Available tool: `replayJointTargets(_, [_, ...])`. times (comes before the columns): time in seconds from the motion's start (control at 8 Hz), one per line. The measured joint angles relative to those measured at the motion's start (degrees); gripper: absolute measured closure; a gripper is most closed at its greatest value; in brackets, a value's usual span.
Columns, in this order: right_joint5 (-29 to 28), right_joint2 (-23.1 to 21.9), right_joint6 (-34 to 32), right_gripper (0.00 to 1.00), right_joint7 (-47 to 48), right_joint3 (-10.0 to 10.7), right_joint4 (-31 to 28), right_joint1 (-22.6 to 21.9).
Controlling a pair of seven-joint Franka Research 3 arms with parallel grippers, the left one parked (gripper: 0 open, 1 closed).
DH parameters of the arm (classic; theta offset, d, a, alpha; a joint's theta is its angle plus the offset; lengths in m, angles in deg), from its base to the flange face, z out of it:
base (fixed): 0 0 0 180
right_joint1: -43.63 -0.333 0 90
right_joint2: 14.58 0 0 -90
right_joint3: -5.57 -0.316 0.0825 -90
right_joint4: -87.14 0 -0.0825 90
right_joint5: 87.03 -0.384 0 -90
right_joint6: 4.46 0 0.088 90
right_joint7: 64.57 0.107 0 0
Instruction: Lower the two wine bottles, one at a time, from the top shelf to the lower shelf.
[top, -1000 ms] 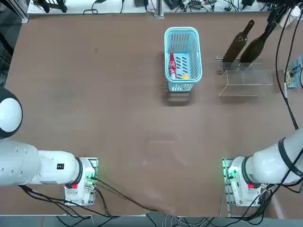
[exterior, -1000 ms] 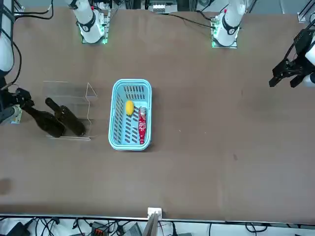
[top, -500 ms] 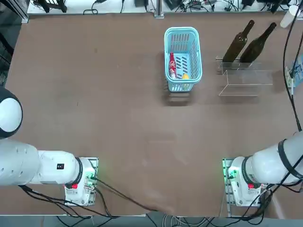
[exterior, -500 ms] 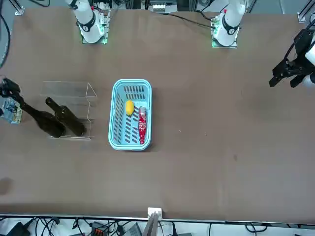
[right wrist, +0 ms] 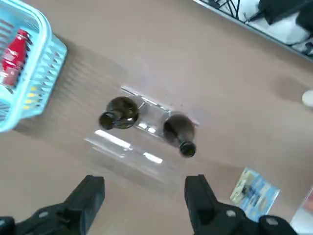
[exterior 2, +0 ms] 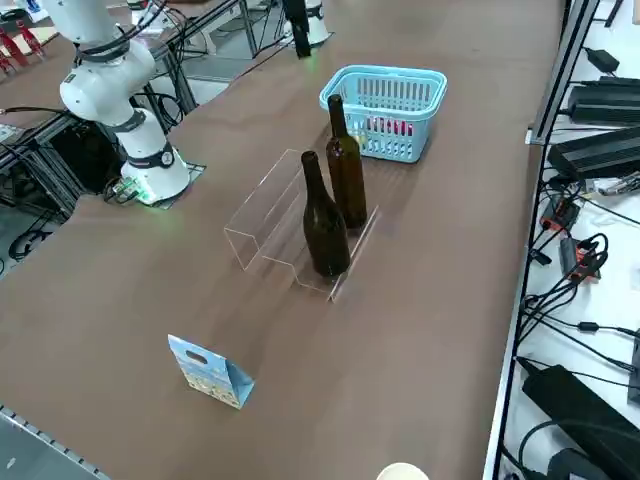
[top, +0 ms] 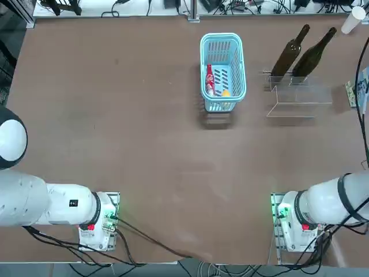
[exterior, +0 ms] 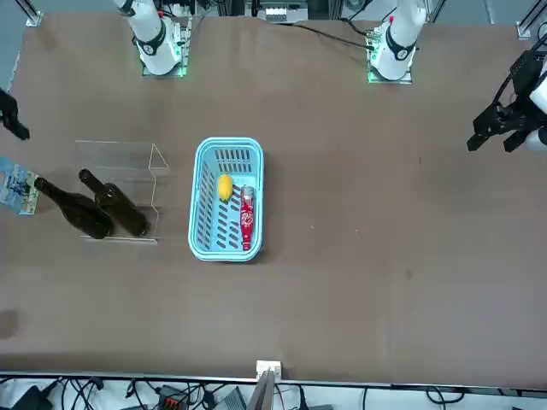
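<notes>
Two wine bottles point(exterior 2: 326, 218) point(exterior 2: 346, 168) stood upright side by side on the lower shelf point(exterior 2: 347, 246) of a clear acrylic stand. The top shelf point(exterior 2: 268, 213), on the robot's side of the bottles, held nothing. The right gripper point(right wrist: 145, 198) hung high above the stand, fingers spread wide and holding nothing. Beside the stand, a light-blue basket point(top: 222, 40) held a small red bottle point(top: 210, 79) and a yellow item point(exterior: 224, 187). Near the stand's other side sat a small blue paper bag point(exterior 2: 208, 371).

Bystanders on the brown table point(top: 115, 115)

A light-blue basket point(top: 222, 43) held a small red bottle point(top: 210, 79) and a yellow item, perhaps fruit point(exterior: 225, 186); a blue printed card point(exterior 2: 210, 372) stood apart.
</notes>
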Motion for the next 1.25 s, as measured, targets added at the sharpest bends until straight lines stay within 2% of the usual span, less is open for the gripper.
replayJointTargets(0.38, [-0.1,-3.1,-6.5,0.00,14.9,-3.2,-0.2,0.0])
replayJointTargets(0.62, [-0.1,-4.3,-6.5,0.00,19.2,-3.8,-2.5,0.0])
replayJointTargets(0.88, [-0.1,-6.3,-3.2,0.00,20.5,-3.8,-6.9,0.1])
replayJointTargets(1.25, [0.0,-7.6,6.0,0.00,20.9,-3.8,-12.7,0.3])
